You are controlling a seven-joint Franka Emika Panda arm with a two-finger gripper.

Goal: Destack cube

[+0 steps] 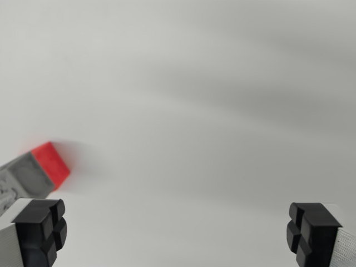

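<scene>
gripper (177,233) spread wide, nothing between its black pads (41,228). blurred stack, grey cube on red cube, lies at the wrist view's left, just above the left pad.

The gripper (177,233) carried two light grey fingers (12,236), each tipped with a blocky black pad (41,225) split by deep cross-shaped grooves into rounded segments.

From my wrist view, the gripper (178,233) stands wide apart, black pads (41,225) at both lower corners, nothing between them. A blurred red cube (52,162) adjoins a grey block (25,178) at the view's left, on a pale surface (211,111).
</scene>
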